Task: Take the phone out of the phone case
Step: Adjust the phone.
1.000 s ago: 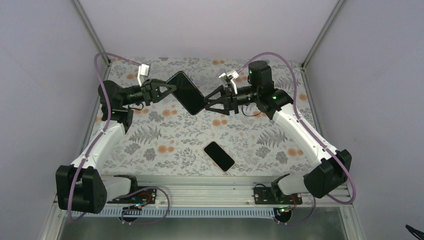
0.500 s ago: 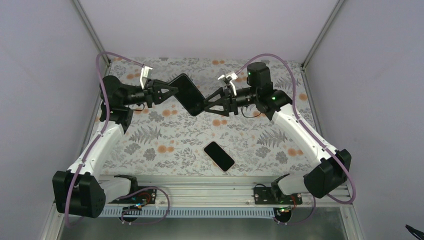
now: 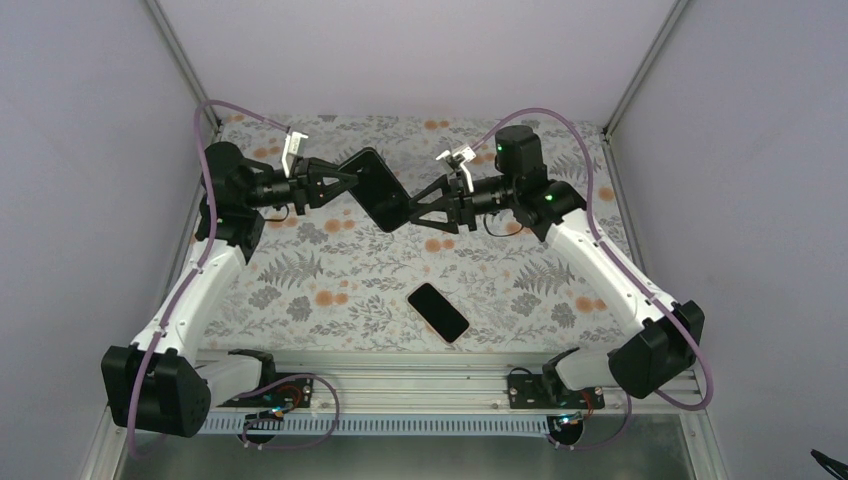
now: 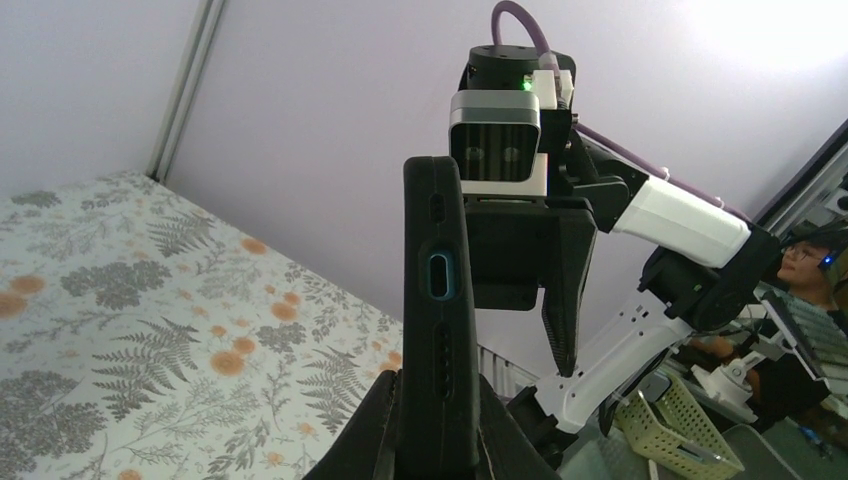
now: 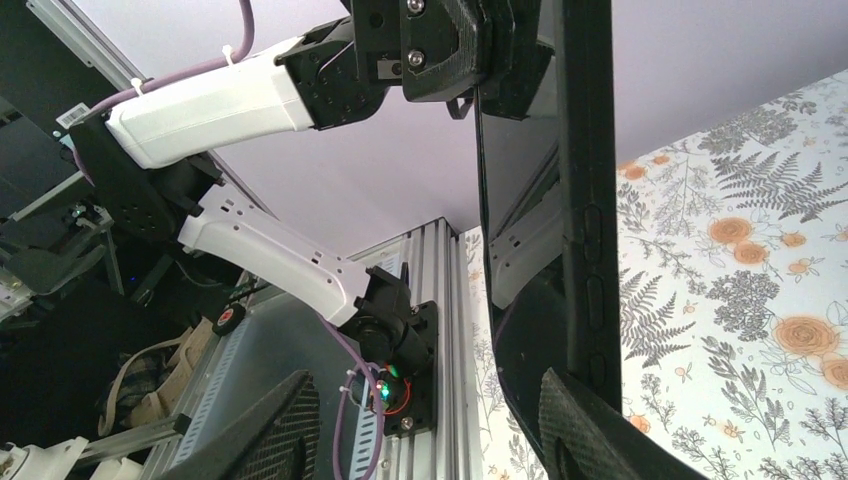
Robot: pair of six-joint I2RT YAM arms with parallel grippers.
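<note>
A black phone case (image 3: 375, 188) with the glossy phone (image 5: 520, 200) in it hangs in the air above the far middle of the table. My left gripper (image 3: 345, 180) is shut on its upper left end. In the left wrist view the case (image 4: 440, 300) stands edge-on, clamped between the two fingers (image 4: 385, 430). My right gripper (image 3: 412, 212) is open at the case's lower right corner. In the right wrist view the case edge (image 5: 588, 200) lies against one finger (image 5: 600, 430), and the other finger (image 5: 260, 430) stands far off.
A second black phone-like slab (image 3: 438, 311) lies flat on the floral table cloth (image 3: 300, 290) near the front middle. Grey walls close in the back and both sides. An aluminium rail (image 3: 400, 365) runs along the near edge.
The left gripper has moved a little to the right and the held case has turned slightly more edge-on. The right gripper has stayed at the case's lower corner.
</note>
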